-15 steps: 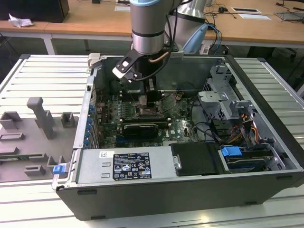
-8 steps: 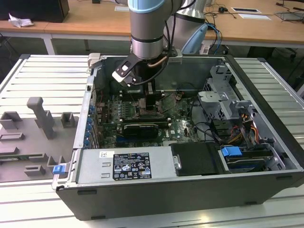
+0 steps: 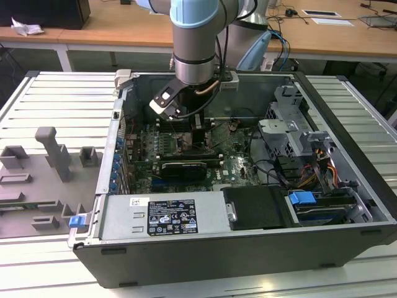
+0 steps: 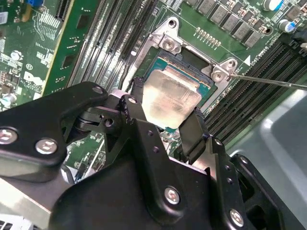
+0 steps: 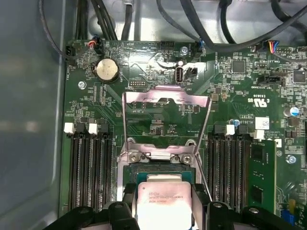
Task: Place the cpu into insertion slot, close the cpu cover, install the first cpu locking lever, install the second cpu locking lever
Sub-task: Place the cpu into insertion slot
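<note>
So the gripper (image 4: 168, 108) is clamped on the cpu (image 4: 170, 96), with one of the black fingers (image 4: 192, 132) pressed against each of two opposite edges; you can see that in both wrist views. The chip is flat and basically square, so there's no long axis to fuss over. What matters is that it sits right between the fingertips and straight over the insertion slot (image 4: 189, 60), edges looking lined up with the metal rim. I can't tell if it's fully down in the socket or just above it. Past the slot, the cpu cover (image 5: 165, 98) is flipped up and open, and a thin locking lever (image 4: 268, 82) sticks out sideways, unlatched. It's all on the green motherboard (image 5: 240, 86), inside the open computer case (image 3: 186, 248).
</note>
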{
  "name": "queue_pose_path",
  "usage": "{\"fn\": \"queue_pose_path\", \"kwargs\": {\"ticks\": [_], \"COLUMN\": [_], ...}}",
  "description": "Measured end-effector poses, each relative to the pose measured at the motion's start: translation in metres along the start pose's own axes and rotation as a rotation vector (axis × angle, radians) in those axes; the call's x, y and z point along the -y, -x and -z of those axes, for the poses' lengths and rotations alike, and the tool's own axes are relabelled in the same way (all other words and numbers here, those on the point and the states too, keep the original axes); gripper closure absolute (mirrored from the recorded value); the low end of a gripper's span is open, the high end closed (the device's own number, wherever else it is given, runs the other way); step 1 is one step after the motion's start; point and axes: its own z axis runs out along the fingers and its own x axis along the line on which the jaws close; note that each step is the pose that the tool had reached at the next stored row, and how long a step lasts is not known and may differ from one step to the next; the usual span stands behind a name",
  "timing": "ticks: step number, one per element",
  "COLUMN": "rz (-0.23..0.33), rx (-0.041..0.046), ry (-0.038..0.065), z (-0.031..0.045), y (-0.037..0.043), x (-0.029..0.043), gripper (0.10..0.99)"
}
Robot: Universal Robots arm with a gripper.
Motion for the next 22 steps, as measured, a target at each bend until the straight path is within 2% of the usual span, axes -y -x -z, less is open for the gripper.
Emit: {"fn": "queue_pose_path", "kwargs": {"ticks": [3,10,14,15,17,18,22], "rz": [-0.027,-0.027,-0.027,-0.027,-0.027,-0.027,-0.027], "rx": [0.0021,0.0019,0.0024,0.0021,0.0020,0.0019,0.0023], "ry": [0.000,-0.003,-0.003,-0.003,-0.003,-0.003,-0.003], "z": [-0.0020,-0.0102,-0.0102,-0.0103,-0.0103,-0.0102,-0.0005], "y": [-0.0008,-0.0036,-0.0035,-0.0036,-0.0036,-0.0036,-0.0035], "x": [0.0003,0.0002,0.0002,0.0002,0.0001,0.0001,-0.0005], "gripper": [0.545,0.545,0.545,0.475,0.475,0.412,0.424]}}
